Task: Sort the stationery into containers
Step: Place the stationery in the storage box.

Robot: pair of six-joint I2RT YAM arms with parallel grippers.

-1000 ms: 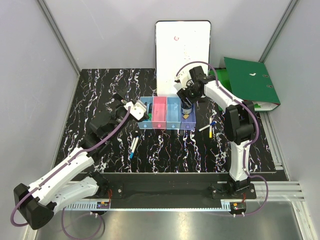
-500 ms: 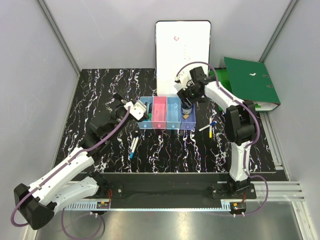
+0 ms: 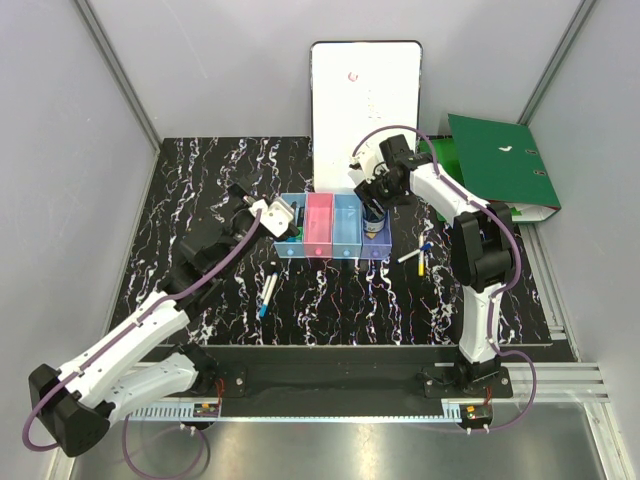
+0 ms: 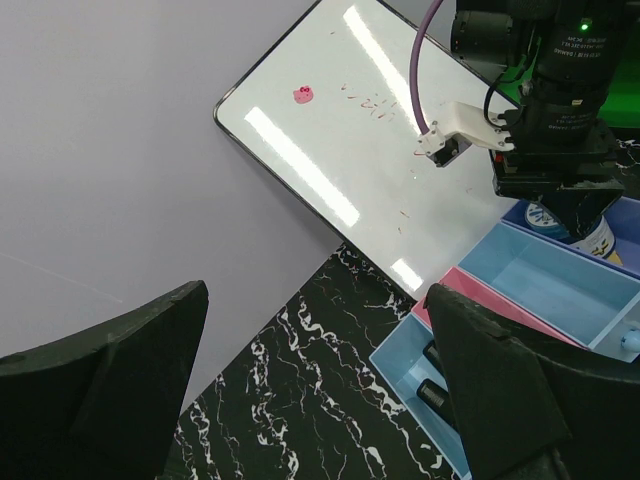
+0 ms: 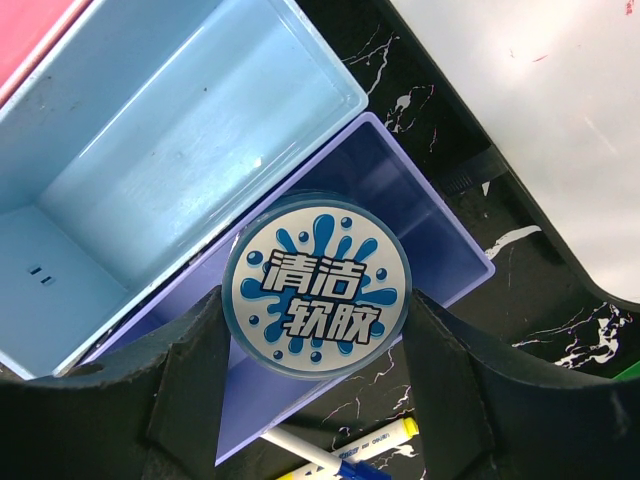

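Observation:
My right gripper (image 5: 318, 330) is shut on the round blue tub of cleaning gel (image 5: 318, 285), which has a white label with a blue splash. It hangs over the purple-blue bin (image 5: 415, 195) at the right end of the containers (image 3: 333, 228). My left gripper (image 4: 315, 390) stands open above the table beside the leftmost light blue bin (image 4: 400, 370), where a dark marker (image 4: 432, 392) lies. A white pen with a blue end (image 3: 268, 290) rests on the table in front of the bins. Two pens, with yellow and blue ends (image 3: 420, 256), lie crossed to the right of the bins.
A large white board (image 3: 365, 100) leans against the back wall behind the bins. A green binder (image 3: 500, 165) lies at the back right. The pink bin (image 3: 318, 222) and the light blue bin (image 5: 190, 120) sit between the end bins. Grey walls enclose the marbled black table (image 3: 200, 190).
My left gripper has stayed where it was. The right gripper has stayed about where it was with the tub still in it.

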